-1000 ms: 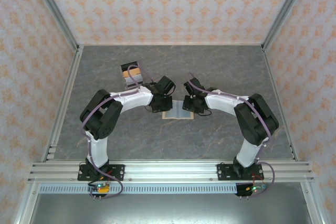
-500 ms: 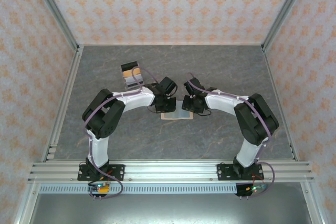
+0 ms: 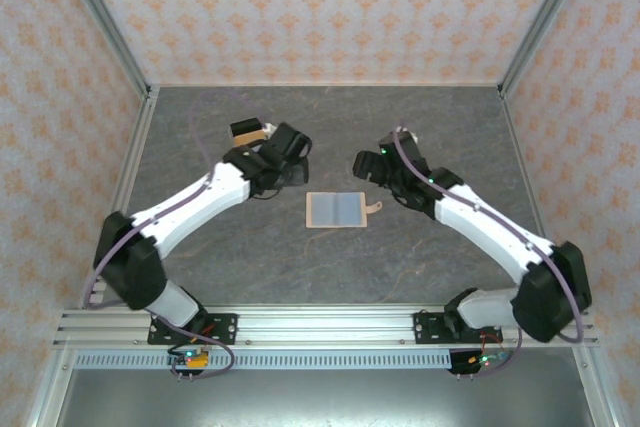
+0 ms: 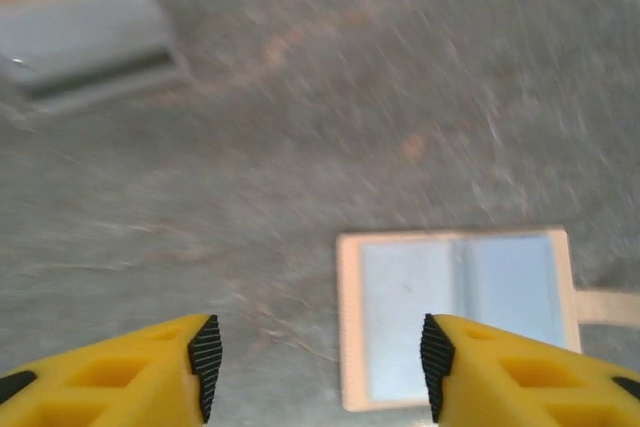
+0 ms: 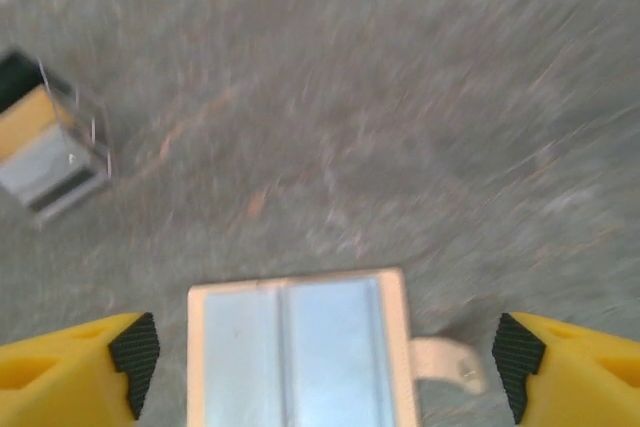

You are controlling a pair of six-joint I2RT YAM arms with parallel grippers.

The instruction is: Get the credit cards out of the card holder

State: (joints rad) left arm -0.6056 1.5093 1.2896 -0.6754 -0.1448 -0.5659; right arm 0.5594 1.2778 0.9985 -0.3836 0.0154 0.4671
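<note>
The card holder (image 3: 335, 210) lies spread open at the middle of the table (image 3: 330, 277), pale blue pockets up. Its long axis runs left to right, with the snap tab (image 3: 375, 209) pointing right. The credit cards (image 3: 250, 134), seemingly three in a stack though blur softens them, sit well apart to its far left. The left gripper (image 4: 315, 367) hovers between them and the holder, jaws apart and empty. The right gripper (image 5: 320, 352) hangs above the holder's far right, spread wide, holding nothing.

I see a grey marbled tabletop (image 3: 420, 112) boxed in by three walls (image 3: 330, 7) of pale wallpaper with an orange motif, silver aluminium posts (image 3: 105, 22) in the corners, a slotted rail (image 3: 320, 322) along the near edge, all evenly lit
</note>
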